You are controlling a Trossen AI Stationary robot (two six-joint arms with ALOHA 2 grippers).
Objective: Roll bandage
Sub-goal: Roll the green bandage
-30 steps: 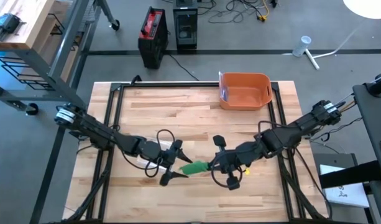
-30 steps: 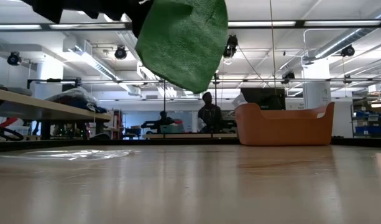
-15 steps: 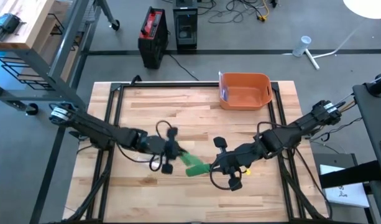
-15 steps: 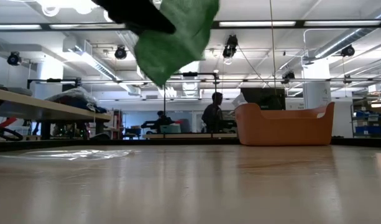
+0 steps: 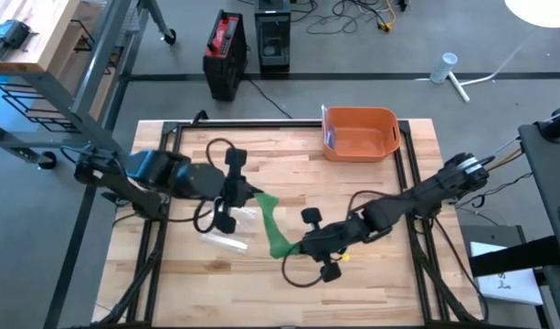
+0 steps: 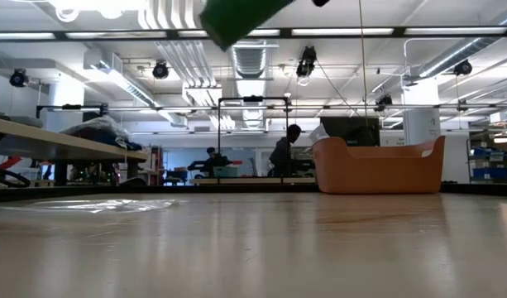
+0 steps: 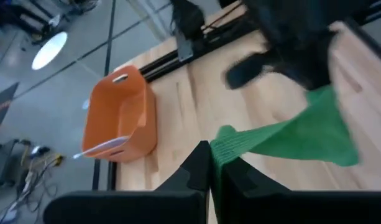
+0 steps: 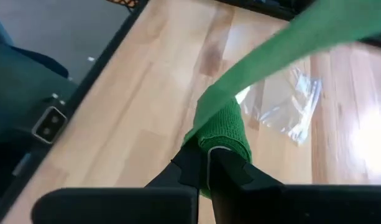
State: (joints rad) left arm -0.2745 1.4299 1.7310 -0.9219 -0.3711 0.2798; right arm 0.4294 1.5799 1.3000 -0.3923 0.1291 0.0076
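The bandage hung above the table's middle as 1 green strip, stretched between the 2 grippers and clear of the wood. Its rolled end sat in the right gripper, whose fingers were clamped on the roll; the free end was pinched between the closed fingers of the left gripper, seen in the left wrist view as a gathered edge at the fingertips. Judged purpose of this hold: 1 arm anchors the roll while the other keeps the tail taut, so the strip lies flat and can be wound on without slack or twist. The strip ran at a slant from the left gripper down toward the right, and looked fairly taut in the right wrist view. In the low view only 1 green corner showed at the top, which fits the bandage being held well above the surface. On the table below and beside the strip lay 1 clear plastic wrapper, probably the bandage's packaging, left out of the way. 1 orange bin stood at the far edge, well apart from the work, with something pale against its inner wall; I could not tell what. Count: 1 bandage, 1 wrapper, 1 bin, 2 grippers, both engaged.
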